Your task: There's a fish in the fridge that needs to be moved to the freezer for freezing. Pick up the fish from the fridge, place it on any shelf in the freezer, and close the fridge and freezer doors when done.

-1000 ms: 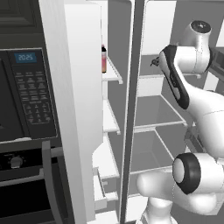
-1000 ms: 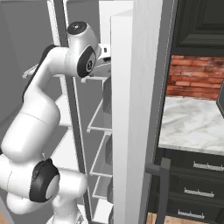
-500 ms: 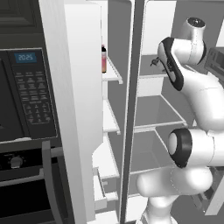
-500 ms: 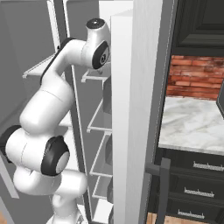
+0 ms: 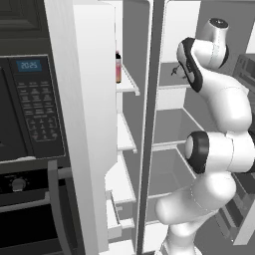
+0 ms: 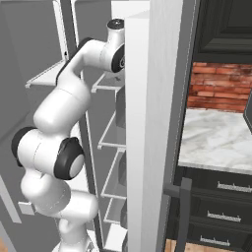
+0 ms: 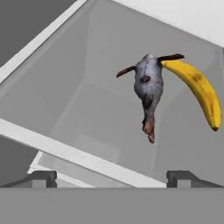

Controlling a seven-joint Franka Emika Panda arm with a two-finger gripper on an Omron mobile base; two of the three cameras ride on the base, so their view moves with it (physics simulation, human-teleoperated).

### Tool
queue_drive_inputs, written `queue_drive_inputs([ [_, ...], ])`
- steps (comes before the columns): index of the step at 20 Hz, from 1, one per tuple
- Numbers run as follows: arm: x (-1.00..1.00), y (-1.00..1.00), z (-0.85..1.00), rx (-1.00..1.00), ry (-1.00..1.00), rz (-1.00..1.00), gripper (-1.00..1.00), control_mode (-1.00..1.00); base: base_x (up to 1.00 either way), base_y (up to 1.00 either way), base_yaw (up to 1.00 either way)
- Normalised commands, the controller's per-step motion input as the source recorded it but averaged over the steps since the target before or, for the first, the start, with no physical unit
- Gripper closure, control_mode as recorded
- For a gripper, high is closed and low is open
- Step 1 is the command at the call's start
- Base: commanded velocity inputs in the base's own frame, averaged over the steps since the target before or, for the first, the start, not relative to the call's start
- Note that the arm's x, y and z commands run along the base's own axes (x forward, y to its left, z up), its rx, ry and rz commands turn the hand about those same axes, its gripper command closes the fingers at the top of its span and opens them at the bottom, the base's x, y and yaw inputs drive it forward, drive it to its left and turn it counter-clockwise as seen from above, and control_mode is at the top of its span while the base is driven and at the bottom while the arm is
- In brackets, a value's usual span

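Observation:
In the hand view the fish (image 7: 148,87), grey with dark fins and a reddish tail, lies on a grey shelf of the fridge (image 5: 172,139). A yellow banana (image 7: 197,90) touches its head end. My gripper (image 7: 113,179) is open, its two dark fingertips (image 7: 43,178) wide apart, held back from the fish with nothing between them. From the left base the fish (image 5: 175,69) is a small dark mark on the upper fridge shelf, beside my forearm. The freezer (image 5: 124,134) with its short white shelves stands open to the left. Both doors are open: freezer door (image 5: 82,124), fridge door (image 6: 157,123).
A red-pink bottle (image 5: 118,67) stands on the top freezer shelf. A black wall oven (image 5: 30,109) with a bar handle is left of the unit. To the right are a marble counter (image 6: 216,138), brick wall and dark drawers. A centre post (image 5: 149,124) divides the compartments.
My arm has folded upward and swung its forearm toward the upper fridge shelf. The gripper has stayed open, and the fish and doors have not moved.

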Motion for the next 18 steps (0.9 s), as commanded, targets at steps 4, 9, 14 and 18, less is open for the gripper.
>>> queue_drive_inputs([
  [4, 0.38, -0.11, -0.26, 0.00, 0.00, 0.06, -1.00, -1.00, 0.00, 0.00, 0.00],
  [9, 0.36, -0.04, -0.20, 0.00, 0.00, 0.04, -1.00, -1.00, 0.00, 0.00, 0.00],
  [14, 0.36, -0.01, -0.19, 0.00, 0.00, 0.04, -1.00, -1.00, 0.00, 0.00, 0.00],
  [18, 0.34, -0.12, -0.06, 0.00, 0.00, 0.07, -1.00, -1.00, 0.00, 0.00, 0.00],
])
